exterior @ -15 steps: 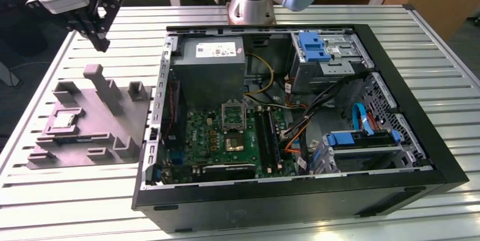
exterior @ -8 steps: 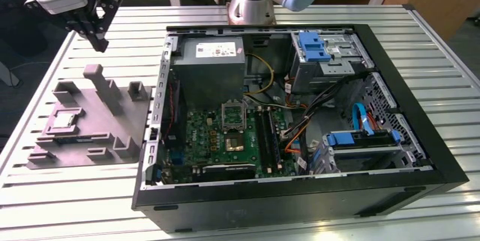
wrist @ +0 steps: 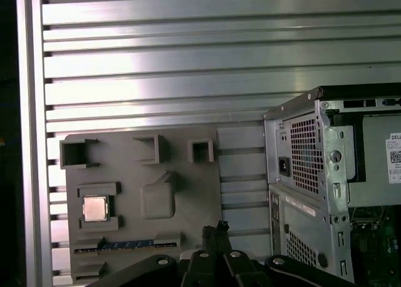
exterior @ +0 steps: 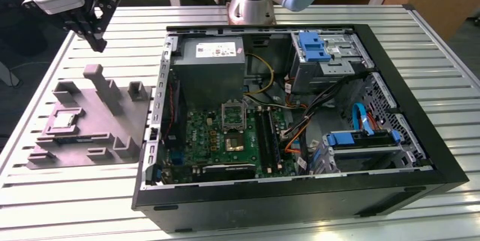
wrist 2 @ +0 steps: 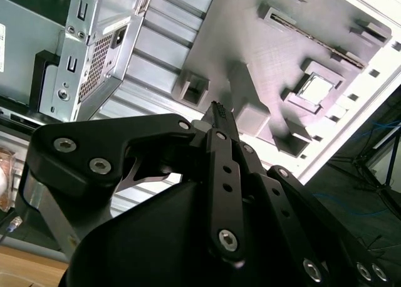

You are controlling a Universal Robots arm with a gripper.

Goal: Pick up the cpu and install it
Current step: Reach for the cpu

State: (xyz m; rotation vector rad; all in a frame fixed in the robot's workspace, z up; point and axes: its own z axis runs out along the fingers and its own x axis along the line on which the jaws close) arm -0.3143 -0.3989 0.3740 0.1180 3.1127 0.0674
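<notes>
A: Gripper point(wrist: 217, 228) pressed together, empty, hovering near the grey tray point(wrist: 188, 193).
B: And the cpu point(wrist: 95, 208)?
A: Lying in its tray pocket, well apart. Descending closed like that could, I reckon, knock or scratch it.

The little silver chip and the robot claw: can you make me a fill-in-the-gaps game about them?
The chip lies on the ___ tray.
The shut claw holds ___.
The open computer lies toward the exterior view's ___ from the tray.
Missing words: grey, nothing, right.
</notes>
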